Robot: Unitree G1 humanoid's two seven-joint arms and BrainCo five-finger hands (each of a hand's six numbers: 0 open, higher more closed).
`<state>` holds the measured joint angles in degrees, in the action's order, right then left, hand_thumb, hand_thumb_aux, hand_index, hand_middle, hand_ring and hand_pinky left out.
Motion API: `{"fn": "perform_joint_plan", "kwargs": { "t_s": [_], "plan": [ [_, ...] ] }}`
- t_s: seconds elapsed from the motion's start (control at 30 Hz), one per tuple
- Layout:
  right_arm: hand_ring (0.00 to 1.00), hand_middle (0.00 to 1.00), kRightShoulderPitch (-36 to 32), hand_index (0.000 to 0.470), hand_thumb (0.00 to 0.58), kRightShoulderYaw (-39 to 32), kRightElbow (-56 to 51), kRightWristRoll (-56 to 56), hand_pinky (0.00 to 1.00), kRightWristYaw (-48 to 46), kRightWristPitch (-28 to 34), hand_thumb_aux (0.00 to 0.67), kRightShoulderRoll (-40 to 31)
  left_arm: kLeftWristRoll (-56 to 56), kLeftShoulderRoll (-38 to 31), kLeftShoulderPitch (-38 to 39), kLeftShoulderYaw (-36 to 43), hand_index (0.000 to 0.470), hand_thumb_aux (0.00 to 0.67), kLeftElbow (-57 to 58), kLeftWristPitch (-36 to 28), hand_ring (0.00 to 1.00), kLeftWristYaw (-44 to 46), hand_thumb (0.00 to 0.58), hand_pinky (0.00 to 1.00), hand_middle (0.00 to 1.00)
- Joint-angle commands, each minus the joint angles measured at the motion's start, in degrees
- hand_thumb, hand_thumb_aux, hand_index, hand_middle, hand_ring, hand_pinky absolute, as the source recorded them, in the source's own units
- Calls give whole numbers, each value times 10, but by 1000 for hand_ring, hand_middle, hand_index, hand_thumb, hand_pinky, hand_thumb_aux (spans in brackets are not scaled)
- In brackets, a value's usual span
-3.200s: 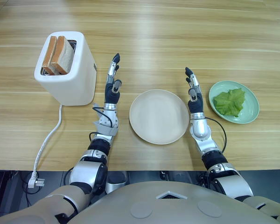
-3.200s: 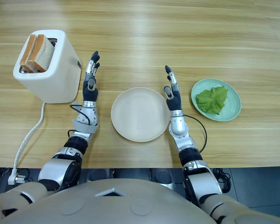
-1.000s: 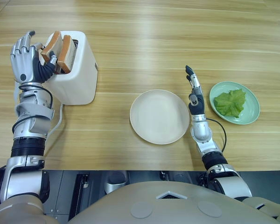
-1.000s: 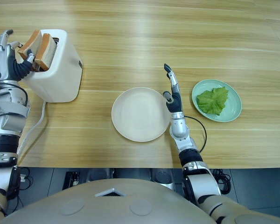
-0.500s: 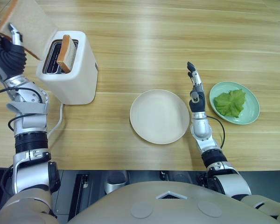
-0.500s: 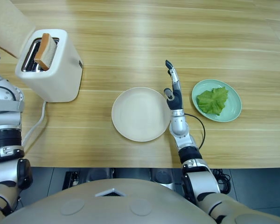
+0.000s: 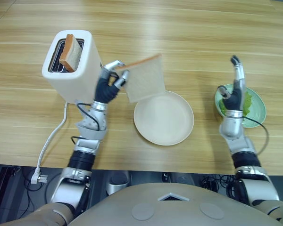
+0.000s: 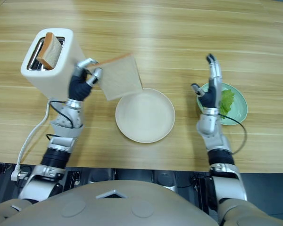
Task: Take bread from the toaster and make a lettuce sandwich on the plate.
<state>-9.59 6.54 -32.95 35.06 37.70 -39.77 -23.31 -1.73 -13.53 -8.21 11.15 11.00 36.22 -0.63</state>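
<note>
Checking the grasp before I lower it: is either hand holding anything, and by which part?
Left hand grips the bread slice by its left edge. Right hand is open and holds nothing.

The left hand (image 7: pixel 109 84) is raised, forearm angled up, fingers pinched on a bread slice (image 7: pixel 145 77). The right hand (image 7: pixel 234 89) stands upright, fingers straight.

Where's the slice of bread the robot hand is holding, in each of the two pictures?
Left eye view: slice left of centre, at the plate's upper-left rim.
Right eye view: slice further left, at the same rim spot.
Shared landmark: the white toaster, left of the slice.
</note>
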Motion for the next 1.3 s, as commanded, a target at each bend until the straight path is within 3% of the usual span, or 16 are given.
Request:
{"fn": "perform_joint_plan", "kwargs": {
  "t_s": [0.03, 0.3, 0.67, 0.7, 0.73, 0.77, 0.8, 0.83, 0.87, 0.9, 0.93, 0.97, 1.0, 1.03, 1.3],
  "plan": [
    [0, 0, 6, 0, 0, 3, -45, 64, 0, 78, 124, 0, -51, 5, 30, 17, 32, 460, 670, 42, -20, 1000, 51, 580, 1000, 1000],
    [0, 0, -22, 0, 0, -50, -211, 81, 0, 110, 230, 0, -134, -52, 59, 8, 41, 460, 670, 165, -18, 1000, 66, 580, 1000, 1000],
    [0, 0, -72, 0, 0, -143, -382, 60, 0, 34, 280, 0, -132, -163, 33, 5, 76, 460, 670, 243, -35, 1000, 60, 580, 1000, 1000],
    [0, 0, -74, 0, 0, -150, -386, 60, 0, 32, 282, 0, -133, -175, 25, 9, 80, 460, 670, 236, -38, 906, 58, 580, 906, 906],
    [0, 0, -76, 0, 0, -157, -388, 61, 0, 32, 283, 0, -134, -187, 19, 12, 82, 399, 581, 227, -40, 231, 54, 570, 231, 231],
    [0, 0, -79, 0, 0, -166, -389, 63, 0, 33, 283, 0, -134, -197, 12, 16, 81, 244, 355, 215, -43, 0, 47, 452, 0, 0],
    [0, 0, -81, 0, 0, -175, -389, 65, 0, 34, 283, 0, -134, -205, 7, 19, 81, 244, 355, 203, -45, 0, 42, 452, 0, 0],
    [0, 0, -83, 0, 0, -183, -388, 67, 0, 35, 282, 0, -134, -218, 0, 21, 80, 0, 0, 188, -48, 0, 32, 0, 0, 0],
    [0, 0, -85, 0, 0, -190, -387, 68, 0, 39, 282, 0, -134, -233, -5, 21, 78, 0, 0, 175, -53, 0, 19, 0, 0, 0],
    [0, 0, -87, 45, 108, -195, -385, 67, 0, 43, 282, 66, -134, -246, -11, 19, 76, 0, 0, 164, -57, 0, 6, 0, 0, 0],
    [0, 0, -88, 258, 468, -198, -384, 66, 0, 50, 284, 376, -135, -259, -15, 17, 72, 0, 0, 154, -60, 0, -10, 0, 0, 0],
    [0, 0, -89, 296, 506, -201, -383, 64, 0, 56, 285, 431, -137, -270, -18, 14, 68, 0, 0, 145, -65, 0, -24, 0, 0, 0],
    [0, 0, -90, 402, 571, -203, -383, 62, 0, 62, 286, 586, -139, -281, -23, 12, 65, 0, 0, 134, -68, 0, -37, 0, 0, 0],
    [8, 8, -90, 460, 580, -206, -382, 61, 8, 67, 287, 670, -141, -292, -28, 10, 59, 0, 0, 122, -73, 0, -52, 0, 0, 0],
    [55, 55, -95, 460, 580, -220, -369, 58, 55, 117, 287, 670, -152, -338, -47, 8, 14, 0, 0, 50, -95, 0, -151, 0, 0, 0]
  ]
}}
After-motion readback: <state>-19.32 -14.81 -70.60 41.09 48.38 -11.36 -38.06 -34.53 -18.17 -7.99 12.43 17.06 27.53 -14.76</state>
